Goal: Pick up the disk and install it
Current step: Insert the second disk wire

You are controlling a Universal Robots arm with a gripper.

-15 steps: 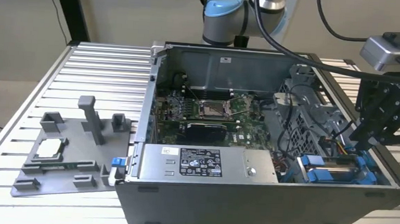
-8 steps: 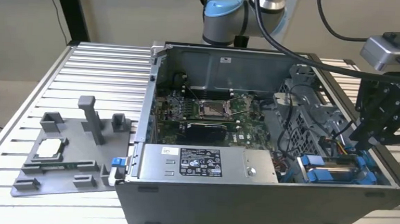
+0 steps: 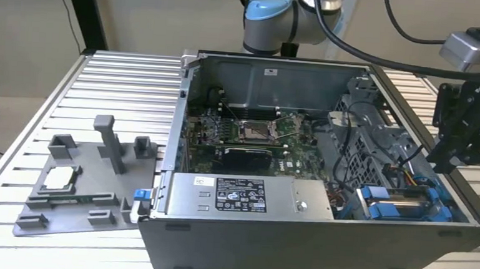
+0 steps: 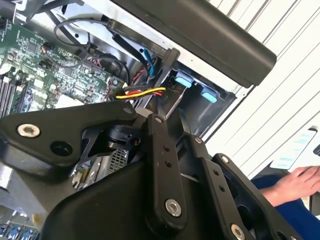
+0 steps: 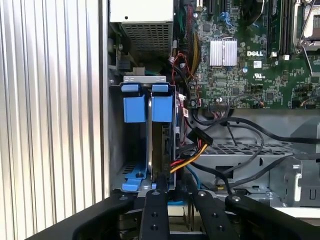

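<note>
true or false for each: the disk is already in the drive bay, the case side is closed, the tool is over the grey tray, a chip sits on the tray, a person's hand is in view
1. The disk is in the drive bay. True; it stands in the bay in its blue frame.
2. The case is closed. False; its side is open and the motherboard shows.
3. The tool is over the grey tray. False; it is at the bay end of the case.
4. A chip sits on the tray. True.
5. A hand is in the second wrist view. True.

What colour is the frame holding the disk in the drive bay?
Blue frame on the disk, clearest in the first wrist view.
</note>
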